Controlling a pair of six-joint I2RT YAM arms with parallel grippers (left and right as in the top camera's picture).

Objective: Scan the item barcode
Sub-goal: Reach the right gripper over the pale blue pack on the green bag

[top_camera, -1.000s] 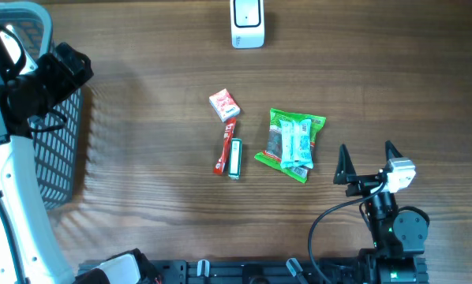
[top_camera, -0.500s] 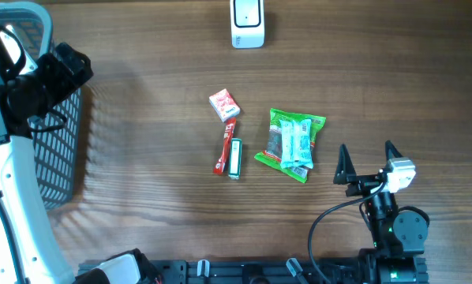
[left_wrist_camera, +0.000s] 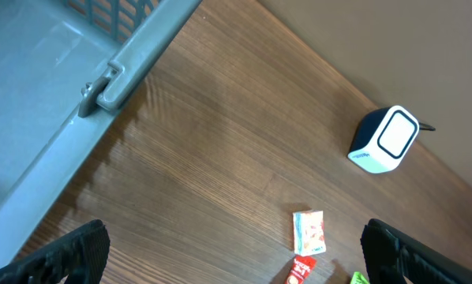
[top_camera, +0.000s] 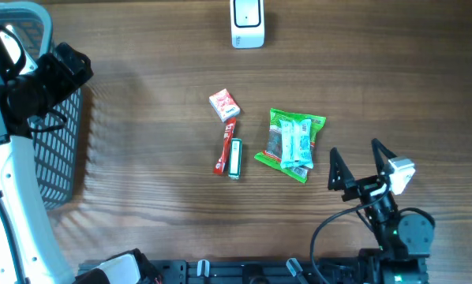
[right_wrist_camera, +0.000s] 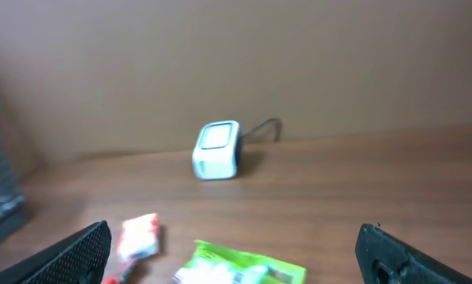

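Basket [top_camera: 66, 158] first: dark mesh walls and a pale grey rim, parked at the left edge of the table [top_camera: 149, 229]. The left arm covers most of it from overhead, so I can't tell what's inside. The left wrist view only catches a bit of its rim and smooth grey inner wall.

The other sort-of container is the bag [top_camera: 293, 143], bright green, lying flat a bit right of the table's middle. It looks like one pale teal pack lies on top of it.

The rest of the items are just left of the bag:
- a small red and white box [top_camera: 224, 104], tilted
- below it a thin red stick [top_camera: 225, 148]
- a green and white stick [top_camera: 235, 158] touching the red one's right side

All of them are flat on the wood with nothing gripping them. Any barcodes are too small to make out.

The scanner [top_camera: 247, 22] is a white block with a dark window, at the far edge, well apart from the items. Its cable trails off behind it in the right wrist view.

The left gripper [left_wrist_camera: 234, 233] is spread wide, holding nothing, up near the basket. The right gripper [top_camera: 354, 147] is also spread wide and holding nothing, just right of the bag, fingers pointing toward the scanner end.
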